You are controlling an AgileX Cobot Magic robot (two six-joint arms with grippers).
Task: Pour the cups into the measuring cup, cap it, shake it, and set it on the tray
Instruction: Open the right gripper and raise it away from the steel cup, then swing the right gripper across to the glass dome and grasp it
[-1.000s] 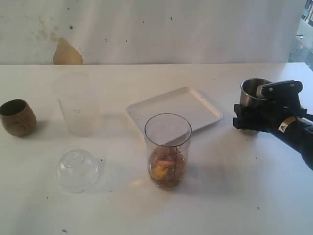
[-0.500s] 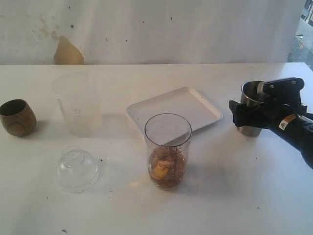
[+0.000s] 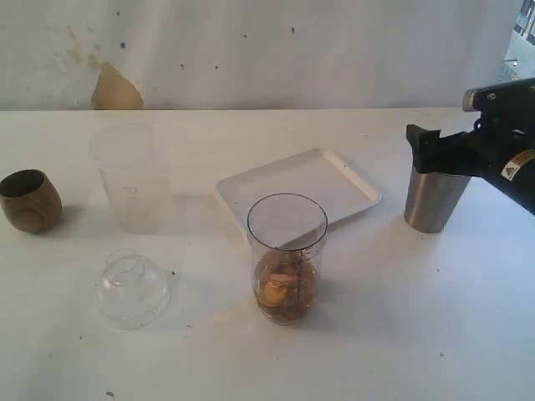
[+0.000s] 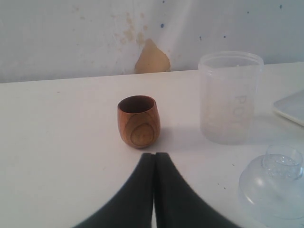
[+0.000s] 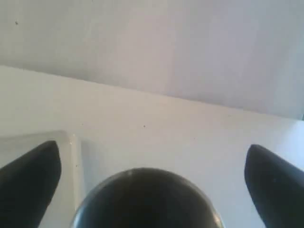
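Wood cup (image 4: pixel 138 121) looks light, stiff, smooth; we would pinch its round belly. Our left gripper (image 4: pixel 154 156) is clenched empty; right gripper (image 5: pixel 152 153) spread wide over tumbler (image 3: pixel 433 199).

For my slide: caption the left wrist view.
Shut left gripper faces the wooden cup; frosted plastic cup and clear dome lid nearby.

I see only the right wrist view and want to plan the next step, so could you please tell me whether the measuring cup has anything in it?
Observer: Yes, the measuring cup holds brownish contents at its bottom, with no lid on.
Operator: Thank you; where is the lid?
Observer: The clear dome lid lies on the table, apart from the measuring cup.
Operator: Is the left gripper holding anything?
Observer: No, the left gripper is shut and empty; the wooden cup stands upright beyond its tips.
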